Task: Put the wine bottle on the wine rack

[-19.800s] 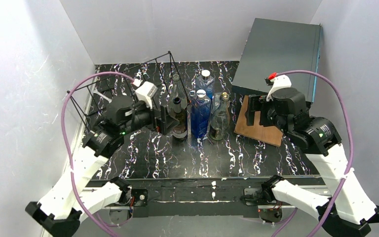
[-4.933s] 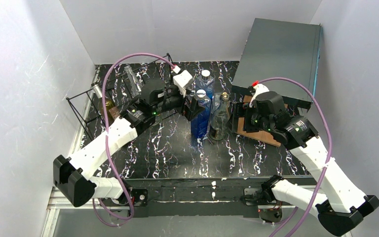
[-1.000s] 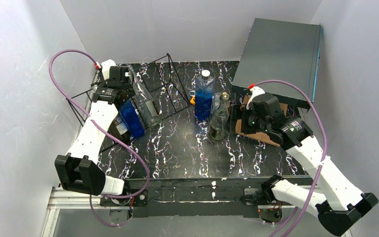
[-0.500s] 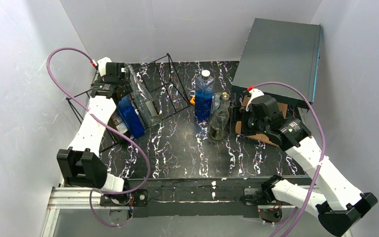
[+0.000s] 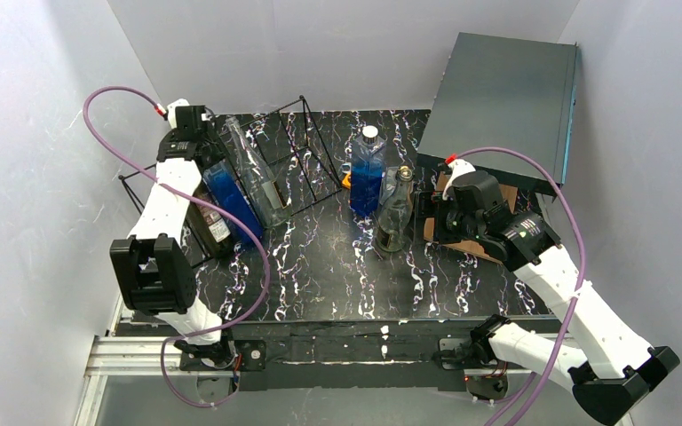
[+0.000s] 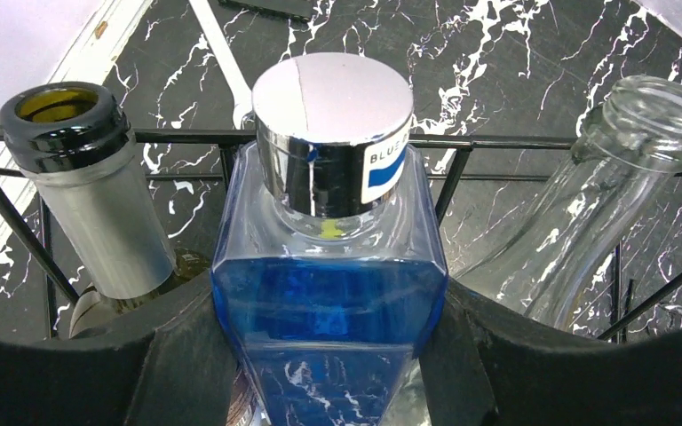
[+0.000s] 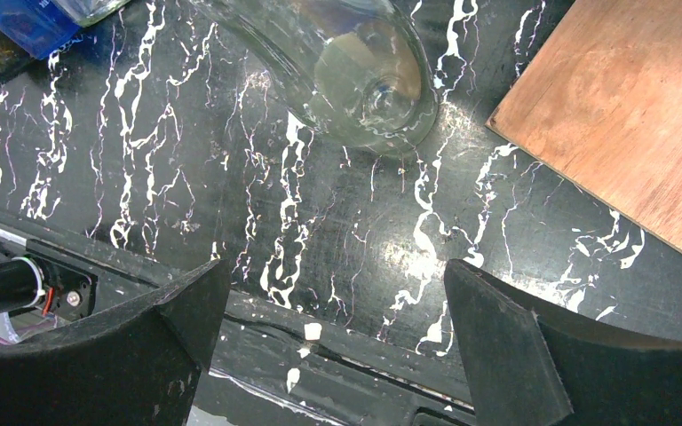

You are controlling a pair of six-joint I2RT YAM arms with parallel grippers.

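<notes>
A blue square wine bottle [image 6: 329,293] with a silver cap [image 6: 333,115] lies slanted on the black wire wine rack [image 5: 302,146] at the back left. My left gripper [image 6: 329,355] is shut on its shoulders, one finger on each side. Seen from above, that gripper [image 5: 202,164] sits at the bottle's [image 5: 231,202] upper end. A dark green bottle [image 6: 80,177] lies on the rack to its left. A clear empty bottle [image 6: 622,177] lies to its right. My right gripper [image 7: 333,284] hangs open over bare table, beside a standing clear bottle [image 5: 393,213].
A second blue bottle [image 5: 367,169] stands mid-table behind the clear one. A brown wooden board [image 5: 466,238] lies under my right wrist, with a dark grey box [image 5: 506,93] behind it. White walls close in on the left, back and right.
My left wrist has shifted far back and left to the rack, now holding the blue bottle, and the arm's elbow has swung inward. The right arm has moved a little left and down.
</notes>
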